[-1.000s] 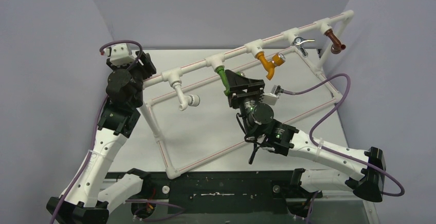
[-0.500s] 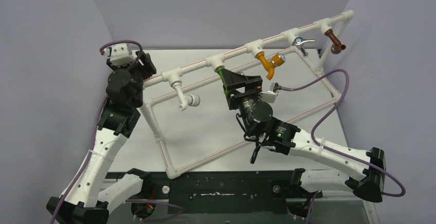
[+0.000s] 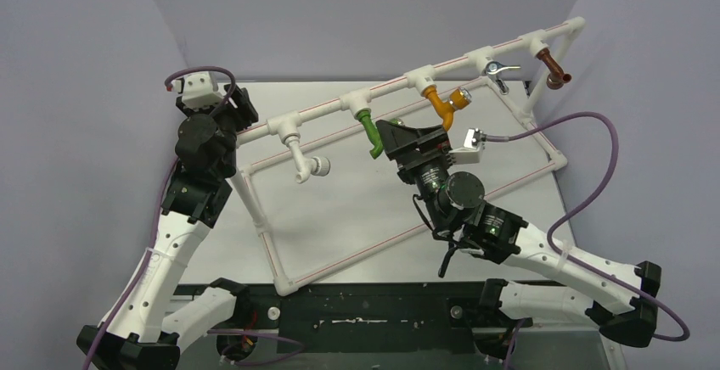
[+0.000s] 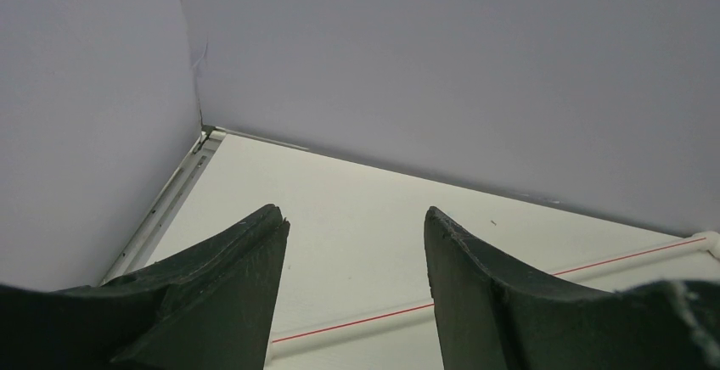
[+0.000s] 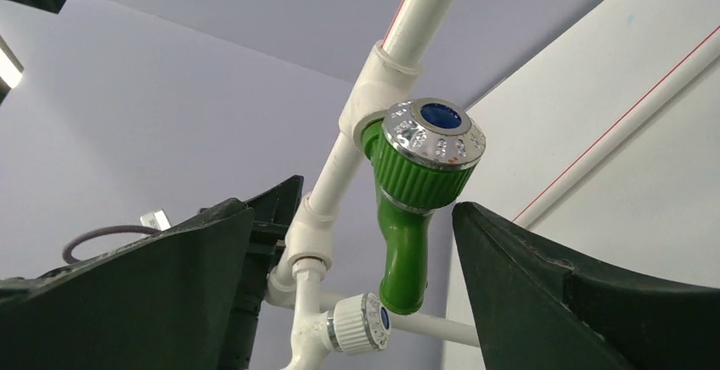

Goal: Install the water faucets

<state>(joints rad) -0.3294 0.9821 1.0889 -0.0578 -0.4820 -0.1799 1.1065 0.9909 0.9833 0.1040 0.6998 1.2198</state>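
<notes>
The green tap [image 3: 370, 131] hangs spout down from a tee on the upper white pipe [image 3: 327, 112], between the white and orange taps. My right gripper [image 3: 406, 134] sits just right of it, open. In the right wrist view the green tap [image 5: 406, 226] with its silvery blue-centred knob [image 5: 434, 135] stands beyond the gap of the gripper [image 5: 352, 210], and neither finger touches it. My left gripper [image 3: 244, 107] is near the left end of the upper pipe. It shows open and empty in the left wrist view [image 4: 352, 227].
A white tap [image 3: 303, 163], an orange tap [image 3: 444, 103], a silvery tap [image 3: 497, 70] and a brown tap [image 3: 554, 70] also hang on the pipe. The white pipe frame [image 3: 263, 234] with red stripes lies across the table. Grey walls stand close on three sides.
My right arm has moved only a little and its gripper has opened wider beside the green tap, which stays on the pipe. The left arm has not moved.
</notes>
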